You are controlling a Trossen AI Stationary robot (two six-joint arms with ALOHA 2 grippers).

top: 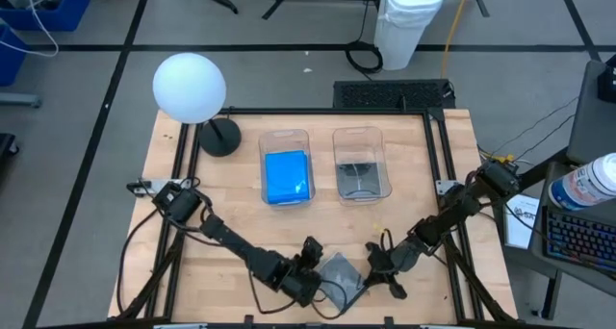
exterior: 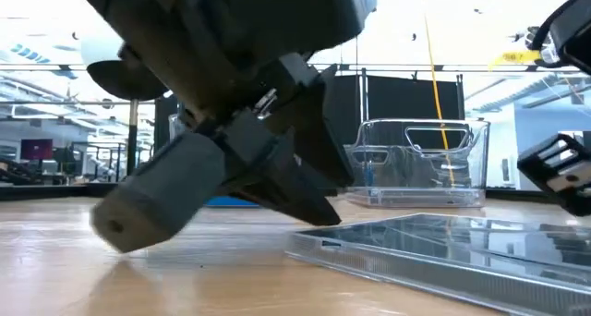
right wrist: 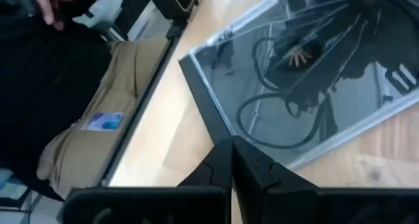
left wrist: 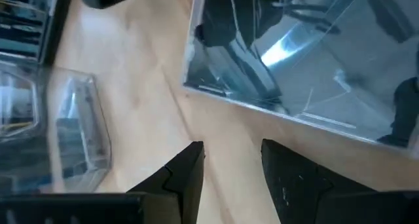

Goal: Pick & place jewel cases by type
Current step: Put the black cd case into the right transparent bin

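Grey see-through jewel case (top: 340,270) lies flat at the table's (top: 231,204) near edge between the left gripper (top: 310,255), fingers parted, and the right gripper (top: 377,258), fingers closed empty, with two clear tubs (top: 361,163) beyond.

1. My left arm reaches from the left-centre of the overhead frame down toward the bottom centre, elbow bent low.
2. My left gripper (top: 310,262) sits at the bottom centre of the overhead frame; in my left wrist view its fingers (left wrist: 183,175) stand apart with a gap between them.
3. My right arm runs from the right edge diagonally down toward the bottom centre.
4. My right gripper (top: 383,262) sits just right of the left one; in my right wrist view its fingertips (right wrist: 219,162) are pressed together.
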